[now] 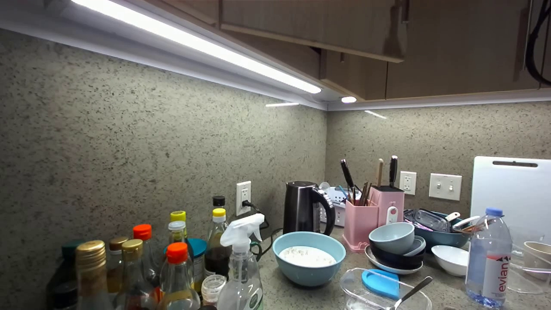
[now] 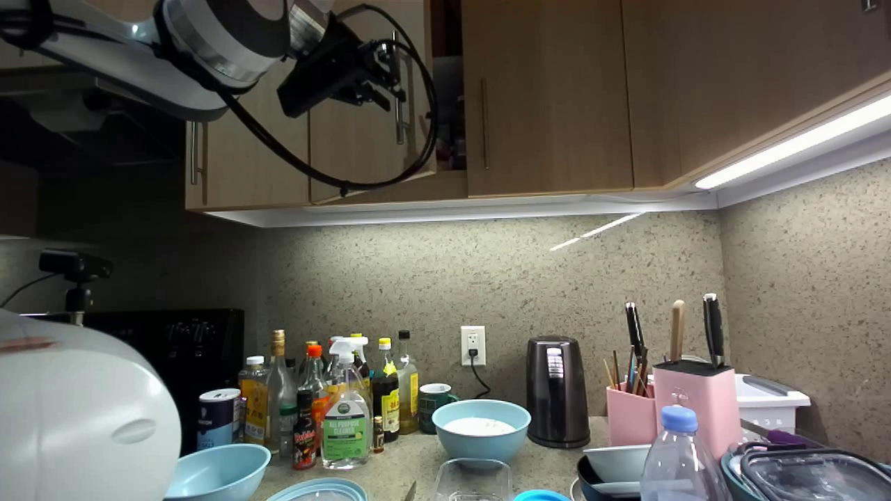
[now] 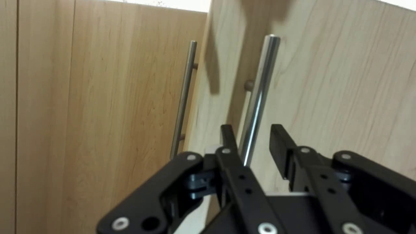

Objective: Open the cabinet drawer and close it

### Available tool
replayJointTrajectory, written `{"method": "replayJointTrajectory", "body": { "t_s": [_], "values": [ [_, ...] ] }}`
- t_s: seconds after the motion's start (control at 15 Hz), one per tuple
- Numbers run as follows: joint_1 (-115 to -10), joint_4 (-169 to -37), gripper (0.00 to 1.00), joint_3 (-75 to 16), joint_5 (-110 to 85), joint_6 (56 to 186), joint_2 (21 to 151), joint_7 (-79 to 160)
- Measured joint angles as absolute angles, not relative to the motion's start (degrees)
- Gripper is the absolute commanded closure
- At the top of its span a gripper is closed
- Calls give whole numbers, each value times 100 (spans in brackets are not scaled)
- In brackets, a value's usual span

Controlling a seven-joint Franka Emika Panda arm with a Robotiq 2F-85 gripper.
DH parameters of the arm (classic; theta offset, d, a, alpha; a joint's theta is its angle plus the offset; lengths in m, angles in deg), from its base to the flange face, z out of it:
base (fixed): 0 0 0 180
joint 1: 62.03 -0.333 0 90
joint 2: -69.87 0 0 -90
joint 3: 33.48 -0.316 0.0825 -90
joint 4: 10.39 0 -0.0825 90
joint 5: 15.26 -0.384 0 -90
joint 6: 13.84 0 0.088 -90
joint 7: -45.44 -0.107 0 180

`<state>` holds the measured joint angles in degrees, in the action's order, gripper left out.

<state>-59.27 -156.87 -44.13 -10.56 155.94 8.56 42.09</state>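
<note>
The cabinet door, a plain wooden panel, stands partly open in both exterior views (image 1: 314,26) (image 2: 355,142). Its vertical silver bar handle (image 2: 399,125) is near its free edge. In the wrist view the door (image 3: 331,81) fills the right side, and its handle (image 3: 265,74) runs down toward my jaws. My gripper (image 2: 394,99) is in front of the handle. In the wrist view my gripper (image 3: 252,126) is open; the handle appears between the fingertips, nearer the left finger, and its lower part is hidden behind that finger. I cannot tell whether they touch.
A shut neighbouring door (image 2: 550,104) has its own bar handle (image 3: 185,97). Dark shelves with items (image 2: 452,122) show in the gap. A black cable (image 2: 428,125) loops from my wrist past the open door. Bottles, bowls and a kettle (image 2: 557,390) stand on the counter below.
</note>
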Motion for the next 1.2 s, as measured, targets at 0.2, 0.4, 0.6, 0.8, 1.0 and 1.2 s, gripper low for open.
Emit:
{"method": "replayJointTrajectory", "body": {
  "t_s": [0.2, 0.4, 0.6, 0.8, 1.0, 1.2],
  "values": [
    [-5779, -15915, 75, -4461, -1030, 15811, 481, 4210],
    [-5687, -16020, 95, -4504, -1030, 15953, 255, 4210],
    [-5464, -15961, 62, -4561, -1030, 16063, 303, 4209],
    [-5184, -15764, 74, -4660, -1030, 16064, 483, 4210],
    [-5165, -15735, 31, -4665, -1031, 16058, 515, 4209],
    [-5186, -15708, 10, -4657, -1031, 15951, 551, 4210]
  ]
}}
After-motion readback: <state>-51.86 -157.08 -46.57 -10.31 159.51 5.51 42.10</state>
